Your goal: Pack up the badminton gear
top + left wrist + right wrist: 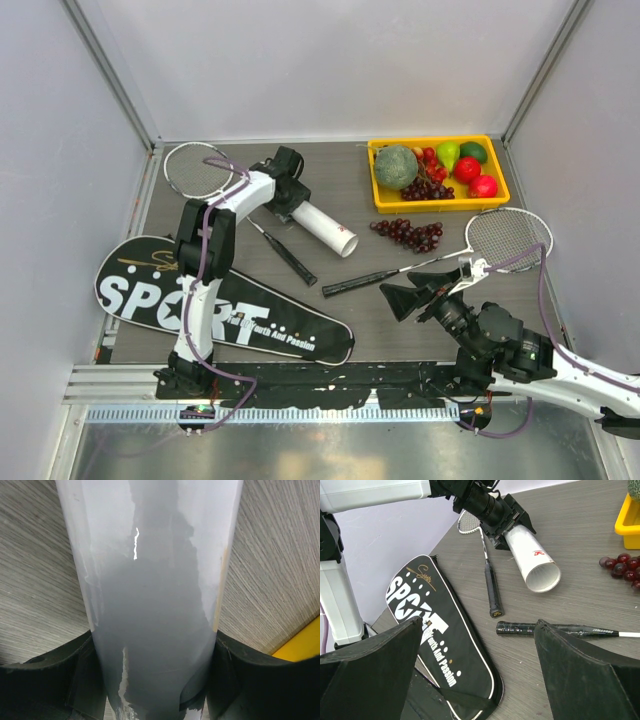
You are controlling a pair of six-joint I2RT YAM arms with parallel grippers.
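At the dial's centre, white tube: lies with its open mouth toward 4 o'clock and its other end toward 10 o'clock.
Left gripper: fingers clamp the tube on both sides near that far end; I cannot tell whether it is lifted off the table.
Shuttlecocks: none in sight (perhaps inside the tube, though nothing shows at its mouth).
First racket: head at 10 o'clock, handle near centre, loose.
Second racket: head at 3 o'clock, handle reaching toward centre, loose.
Bag: flat at 8 o'clock, both rackets outside it.
Right gripper: at 5 o'clock, jaws spread wide, holding nothing, high above the table near the second racket's handle.
Bystanders: grape bunch toward 3 o'clock, yellow tray at 2 o'clock.
Progress: early, by my judgement; nothing visibly packed. Both rackets, and likely the tube, have yet to go into the bag.
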